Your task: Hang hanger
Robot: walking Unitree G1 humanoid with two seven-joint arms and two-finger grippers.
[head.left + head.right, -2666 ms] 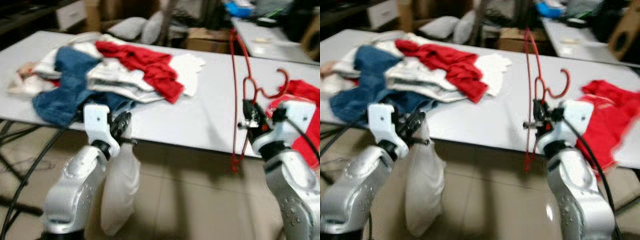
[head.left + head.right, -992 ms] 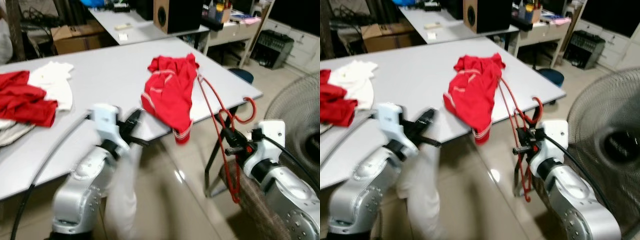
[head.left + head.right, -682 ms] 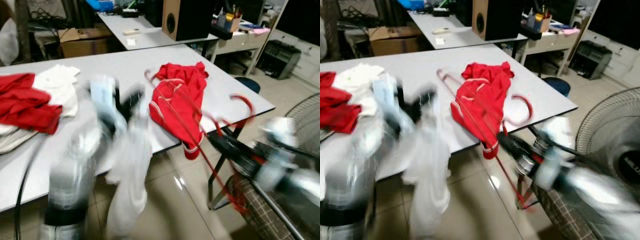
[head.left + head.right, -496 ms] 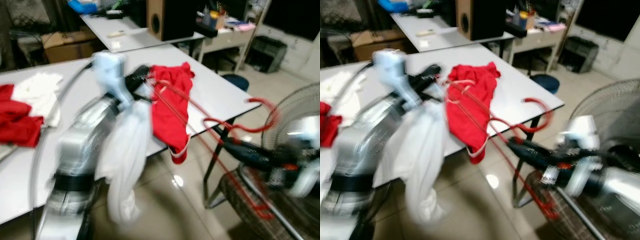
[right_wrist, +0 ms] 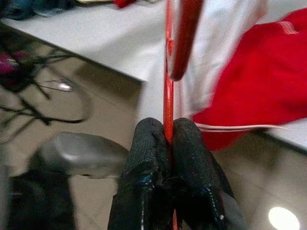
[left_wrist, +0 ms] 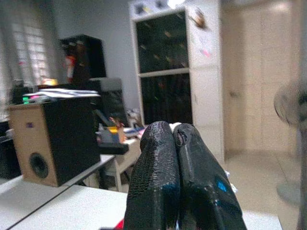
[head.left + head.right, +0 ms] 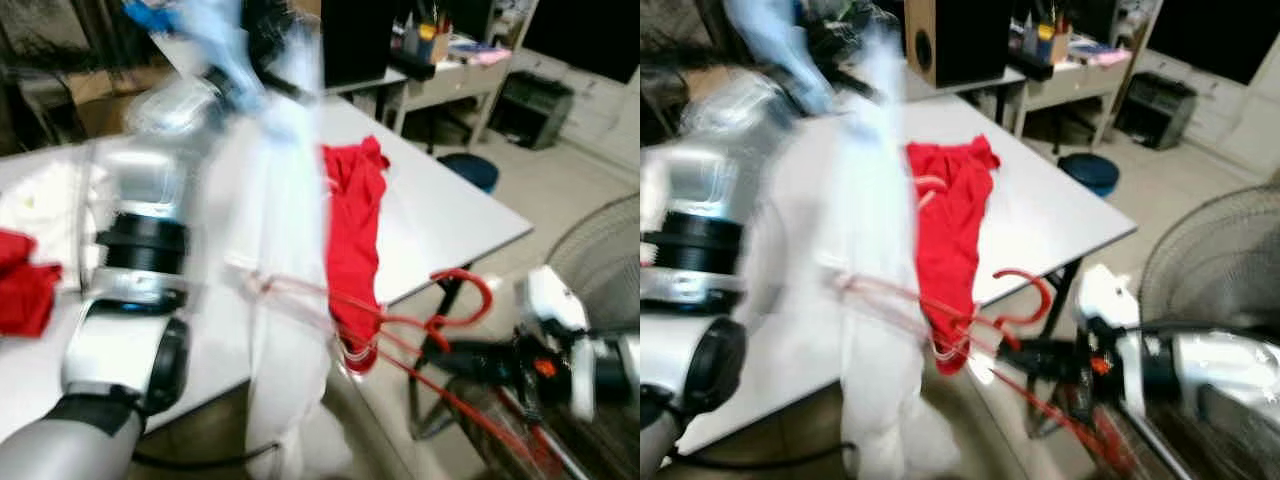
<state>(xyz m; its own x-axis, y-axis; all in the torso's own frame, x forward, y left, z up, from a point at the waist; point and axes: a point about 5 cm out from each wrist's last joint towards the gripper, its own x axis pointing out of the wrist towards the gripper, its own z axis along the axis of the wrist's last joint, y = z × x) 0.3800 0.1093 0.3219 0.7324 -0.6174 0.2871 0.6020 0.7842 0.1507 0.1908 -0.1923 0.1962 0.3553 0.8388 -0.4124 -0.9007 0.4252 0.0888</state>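
Observation:
My left gripper (image 6: 173, 128) is raised high at the upper left, shut on the top of a white garment (image 7: 285, 250) that hangs down long and blurred in front of the table. Low on the right, my right gripper (image 7: 452, 355) is shut on the wire of a red hanger (image 7: 400, 325). The hanger lies nearly level. Its hook (image 7: 468, 290) curls up near the gripper and its far end (image 7: 250, 285) reaches the white garment. In the right wrist view the black fingers (image 5: 148, 158) pinch the red wire (image 5: 168, 96).
A red garment (image 7: 355, 230) hangs over the edge of the white table (image 7: 450, 210). More red cloth (image 7: 25, 290) lies at the left. A floor fan (image 7: 1210, 270) stands close on the right. A speaker (image 7: 955, 40) and desks stand behind.
My left arm has swung up, lifting the white garment from table height to high above the table. The right gripper has tipped the hanger from upright to nearly level, towards the garment. The camera turned right.

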